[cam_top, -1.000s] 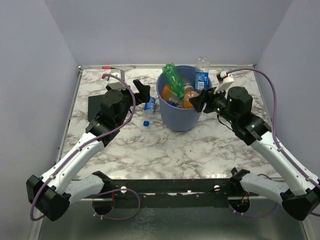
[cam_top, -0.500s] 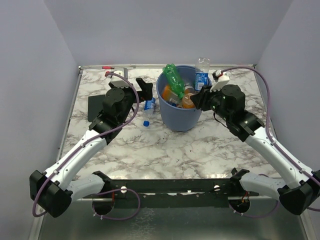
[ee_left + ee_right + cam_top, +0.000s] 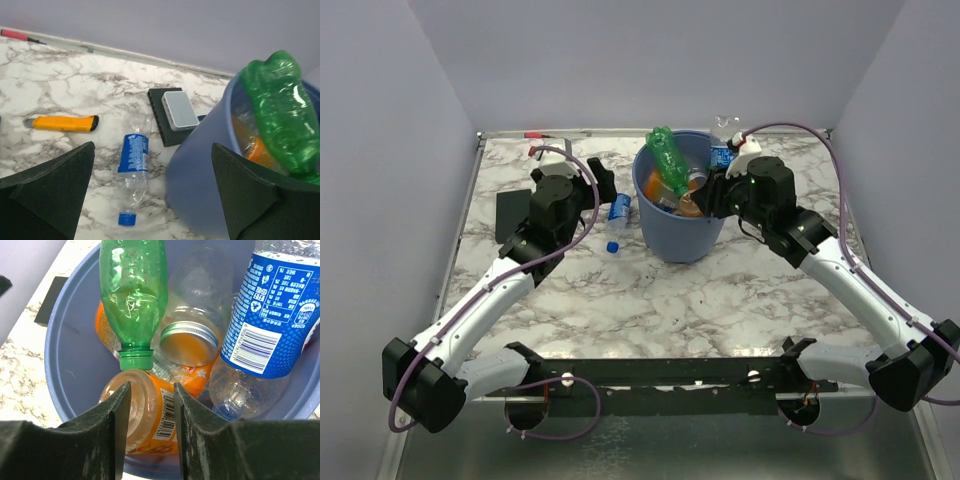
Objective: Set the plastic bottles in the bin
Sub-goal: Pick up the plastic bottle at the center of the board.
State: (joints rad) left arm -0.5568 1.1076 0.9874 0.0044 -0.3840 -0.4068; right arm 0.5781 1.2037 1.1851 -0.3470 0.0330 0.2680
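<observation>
Wide open and empty, the left gripper (image 3: 152, 150) faces the clear bottle (image 3: 132, 160) lying on the bench (image 3: 60, 90) just ahead. Closing now would not touch it, and its right finger (image 3: 255, 200) could strike the bin (image 3: 200, 165) wall just beside, while room lies open leftward toward the yellow utility knife (image 3: 62, 122). The right gripper (image 3: 149, 390), jaws narrowly apart and empty, hovers over the bin, where a nudge could tip the green bottle (image 3: 132, 290) or the leaning blue-labelled bottle (image 3: 270, 315) out.

A yellow cutter (image 3: 61, 123) lies near a black pad (image 3: 169, 136).

Blue bin (image 3: 675, 238); green bottle (image 3: 668, 160); grey-veined white marble table (image 3: 620, 290).
</observation>
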